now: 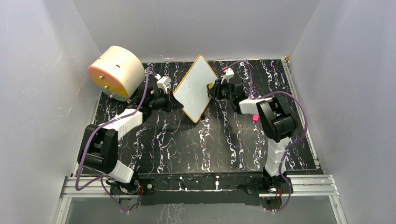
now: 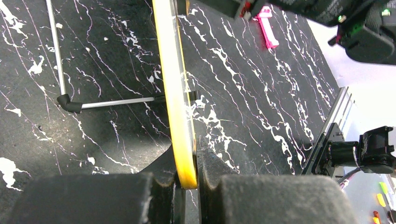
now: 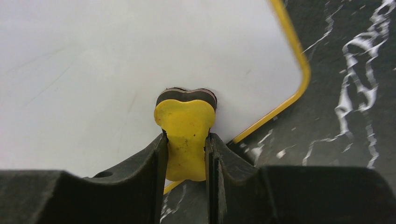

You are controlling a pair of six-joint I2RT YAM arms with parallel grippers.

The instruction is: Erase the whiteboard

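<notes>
The whiteboard [image 1: 195, 88] is held tilted up on one corner over the far middle of the black marbled surface [image 1: 210, 149], with its yellow-orange frame clamped between the fingers of the left pincer [image 2: 187, 179]. The right pincer [image 3: 186, 151] is closed on a yellow eraser [image 3: 186, 123], whose dark pad is pressed against the board's white face near a rounded corner. A cream cylinder [image 1: 116, 72] is noted at far left.
</notes>
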